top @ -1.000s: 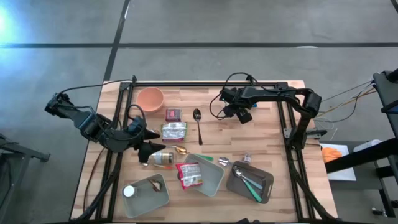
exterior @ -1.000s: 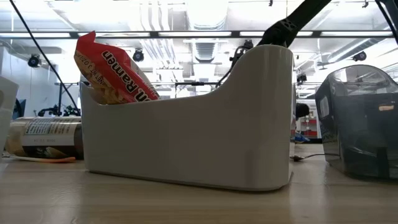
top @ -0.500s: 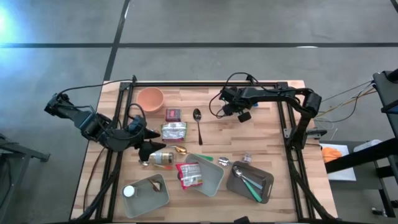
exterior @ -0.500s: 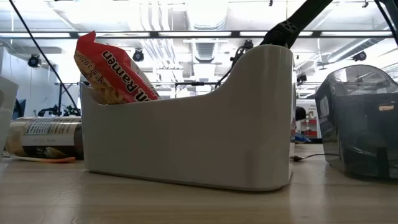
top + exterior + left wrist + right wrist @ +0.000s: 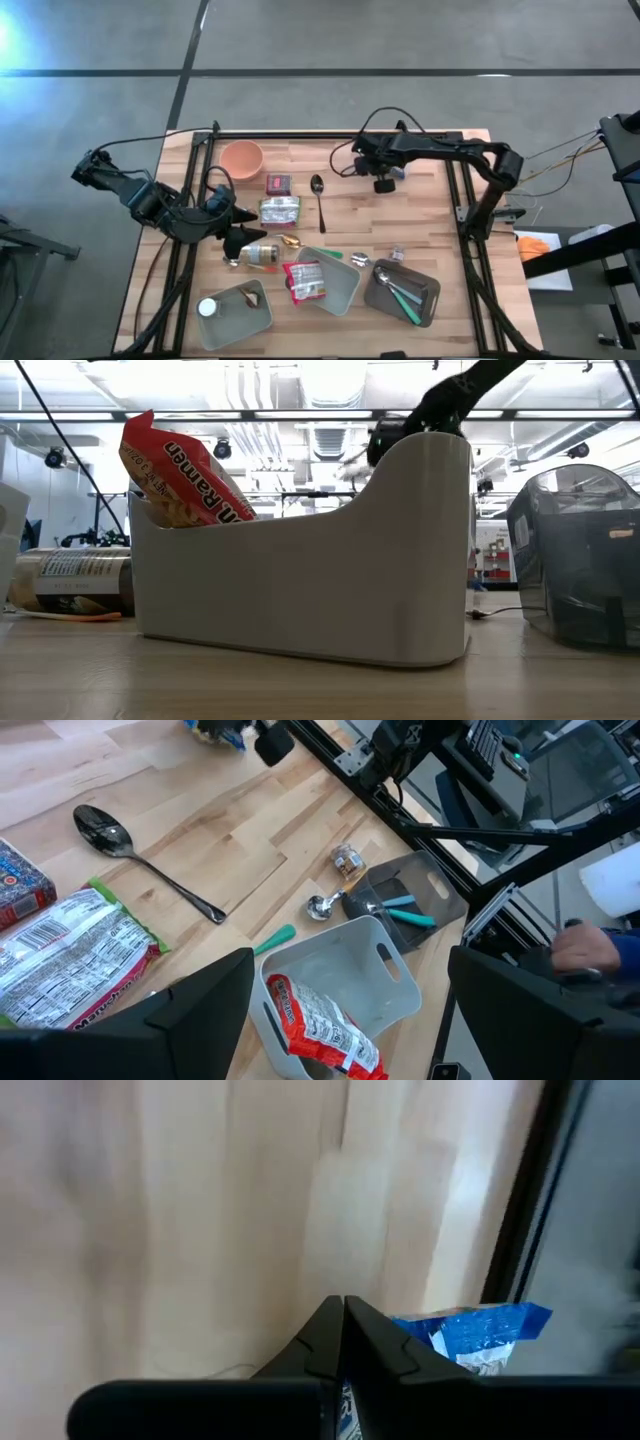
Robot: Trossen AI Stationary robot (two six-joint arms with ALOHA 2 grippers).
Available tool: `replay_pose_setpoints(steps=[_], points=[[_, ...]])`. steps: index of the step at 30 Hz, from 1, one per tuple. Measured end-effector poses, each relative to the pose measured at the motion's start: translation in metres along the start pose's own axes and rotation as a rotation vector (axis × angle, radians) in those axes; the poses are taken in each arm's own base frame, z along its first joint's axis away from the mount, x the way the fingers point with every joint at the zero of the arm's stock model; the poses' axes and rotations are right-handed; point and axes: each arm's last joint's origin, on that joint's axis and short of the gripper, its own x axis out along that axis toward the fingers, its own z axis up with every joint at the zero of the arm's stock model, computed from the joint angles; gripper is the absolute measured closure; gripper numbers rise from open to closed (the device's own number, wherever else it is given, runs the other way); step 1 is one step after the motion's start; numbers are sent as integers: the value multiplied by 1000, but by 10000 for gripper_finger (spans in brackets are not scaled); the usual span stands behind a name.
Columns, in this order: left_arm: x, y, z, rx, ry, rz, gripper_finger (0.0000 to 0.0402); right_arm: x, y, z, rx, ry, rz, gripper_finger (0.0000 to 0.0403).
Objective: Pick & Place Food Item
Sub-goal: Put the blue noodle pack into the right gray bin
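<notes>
A blue and white food packet (image 5: pixel 478 1336) is at the table's far right part, and my right gripper (image 5: pixel 384 183) is shut on it; the left wrist view shows this packet (image 5: pixel 214 729) cut off at the frame's edge. My left gripper (image 5: pixel 236 226) waits open above the table's left side, holding nothing. A red ramen packet (image 5: pixel 304 280) leans inside a white bin (image 5: pixel 343 290), its upper end (image 5: pixel 178 468) sticking out over the bin's wall. My right gripper pinches the blue packet between its two fingers (image 5: pixel 322 1342), at the packet's edge (image 5: pixel 408 1330). The fingers come from above, pointing steeply down. Most of the packet sticks out to one side of the fingers. Whether it still touches the table, I cannot tell.
On the wood lie a green packet (image 5: pixel 280 210), a small red box (image 5: pixel 278 184), a spoon (image 5: pixel 318 196), an orange bowl (image 5: pixel 241 157) and a can (image 5: pixel 261 253). A grey tray (image 5: pixel 428 300) with utensils and a second bin (image 5: pixel 240 318) stand near the front edge.
My right gripper has closed on the blue packet, rolled about its own axis and risen a little above the table's far right part. My left gripper has kept still.
</notes>
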Motion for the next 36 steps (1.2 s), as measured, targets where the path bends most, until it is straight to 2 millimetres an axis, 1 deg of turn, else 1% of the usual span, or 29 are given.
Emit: replay_pose_setpoints(steps=[2, 7, 10, 14, 19, 27, 32, 36], points=[[0, 0, 0, 0, 0, 0, 61, -14, -1, 1, 84, -62, 21, 395], [0, 0, 0, 5, 0, 0, 61, -52, 1, 0, 176, -187, 3, 395], [0, 0, 0, 19, 1, 0, 61, -76, 7, -2, 216, -259, -8, 395], [0, 0, 0, 27, 0, 1, 61, -104, 16, -5, 284, -364, 18, 395], [0, 0, 0, 31, 3, -1, 61, -131, 29, -8, 349, -458, 30, 395], [0, 0, 0, 54, 4, 1, 61, -166, 55, -6, 409, -582, 99, 395], [0, 0, 0, 58, 11, -3, 61, -194, 73, 3, 408, -670, 162, 395], [0, 1, 0, 61, 20, -4, 61, -219, 88, 14, 377, -744, 213, 395]])
